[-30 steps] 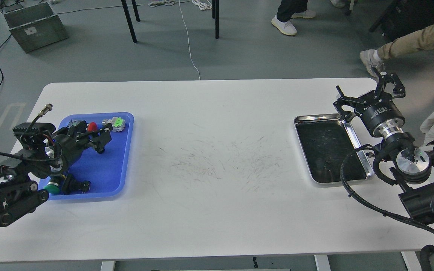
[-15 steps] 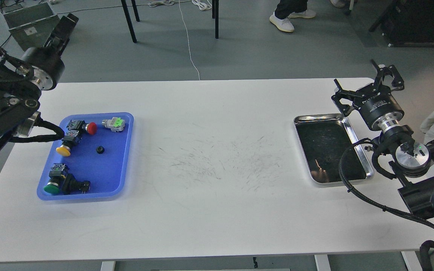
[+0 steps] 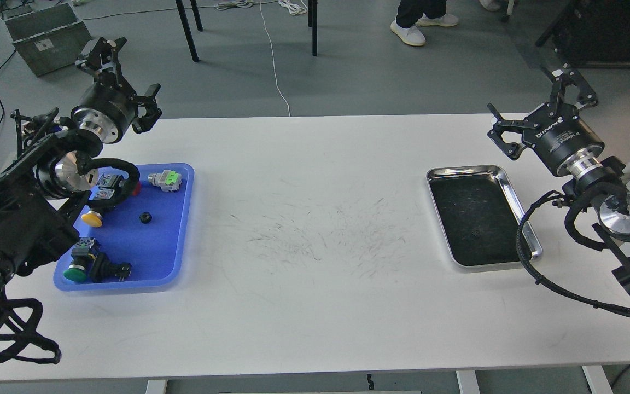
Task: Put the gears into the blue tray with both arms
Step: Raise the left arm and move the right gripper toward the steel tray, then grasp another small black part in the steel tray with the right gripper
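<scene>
White table (image 3: 315, 306) showing: gear (image 3: 145, 218) now lying in blue tray (image 3: 175, 262), released. I'm lifting left gripper (image 3: 121, 68) away, jaws spread, empty. Right gripper (image 3: 544, 117) also open, rising off steel tray (image 3: 512, 191). Placement looking done.

Gear (image 3: 145, 218): one tiny black toothed disc, lying flat in the blue tray (image 3: 175, 262) (near its middle, on bare floor). Tray: rectangular, rounded corners, flat at the table's left end.

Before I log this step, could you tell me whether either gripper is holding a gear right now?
No, the left gripper and right gripper are open and empty; one gear lies in the blue tray.
</scene>
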Controlling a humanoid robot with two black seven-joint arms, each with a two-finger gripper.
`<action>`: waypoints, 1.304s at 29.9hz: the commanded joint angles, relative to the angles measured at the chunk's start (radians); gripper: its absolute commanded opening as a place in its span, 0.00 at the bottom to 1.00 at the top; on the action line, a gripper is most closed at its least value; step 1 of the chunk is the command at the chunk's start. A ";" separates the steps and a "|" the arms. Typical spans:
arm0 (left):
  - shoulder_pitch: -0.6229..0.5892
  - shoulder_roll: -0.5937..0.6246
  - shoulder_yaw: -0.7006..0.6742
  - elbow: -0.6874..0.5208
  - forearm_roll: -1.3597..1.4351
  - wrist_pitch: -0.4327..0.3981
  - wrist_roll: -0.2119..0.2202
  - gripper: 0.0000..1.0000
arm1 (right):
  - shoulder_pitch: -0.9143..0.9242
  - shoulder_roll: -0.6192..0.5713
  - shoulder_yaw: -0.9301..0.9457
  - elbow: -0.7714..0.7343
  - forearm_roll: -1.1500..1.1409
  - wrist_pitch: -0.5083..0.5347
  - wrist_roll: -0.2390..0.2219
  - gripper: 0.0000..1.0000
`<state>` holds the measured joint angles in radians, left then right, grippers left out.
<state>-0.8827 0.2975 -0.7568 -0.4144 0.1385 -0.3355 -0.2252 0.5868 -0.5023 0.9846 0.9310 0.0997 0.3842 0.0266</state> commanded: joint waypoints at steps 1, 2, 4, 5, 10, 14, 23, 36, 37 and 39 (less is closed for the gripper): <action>-0.006 -0.029 0.001 0.077 -0.052 -0.092 -0.013 0.98 | 0.065 -0.102 -0.142 0.057 -0.003 -0.007 0.000 0.97; -0.002 -0.029 0.001 0.077 -0.066 -0.097 -0.013 0.98 | 0.088 -0.126 -0.182 0.071 -0.005 -0.008 0.000 0.97; 0.001 -0.028 0.001 0.077 -0.082 -0.099 -0.022 0.98 | 0.146 -0.185 -0.282 0.098 -0.009 -0.008 -0.002 0.97; 0.002 -0.028 0.001 0.077 -0.083 -0.099 -0.031 0.98 | 0.174 -0.212 -0.323 0.110 -0.015 -0.008 -0.002 0.97; 0.005 -0.026 0.014 0.074 -0.083 -0.094 -0.052 0.98 | 0.353 -0.340 -0.556 0.202 -0.073 -0.010 -0.008 0.97; 0.005 -0.023 0.013 0.072 -0.083 -0.099 -0.054 0.98 | 0.487 -0.438 -0.717 0.305 -0.205 -0.013 -0.036 0.97; 0.002 -0.017 0.010 0.065 -0.083 -0.099 -0.054 0.98 | 0.683 -0.679 -0.986 0.623 -0.779 -0.001 -0.154 0.98; 0.004 -0.011 0.016 0.065 -0.082 -0.097 -0.056 0.98 | 0.697 -0.543 -1.110 0.582 -0.902 0.004 -0.184 0.98; 0.004 -0.011 0.016 0.065 -0.082 -0.097 -0.056 0.98 | 0.697 -0.523 -1.127 0.577 -0.904 0.004 -0.194 0.98; 0.005 -0.009 0.017 0.065 -0.082 -0.097 -0.056 0.98 | 0.699 -0.486 -1.161 0.559 -0.908 0.004 -0.206 0.98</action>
<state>-0.8793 0.2868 -0.7409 -0.3499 0.0562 -0.4331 -0.2805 1.2839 -1.0429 -0.1316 1.5133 -0.8030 0.3882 -0.1618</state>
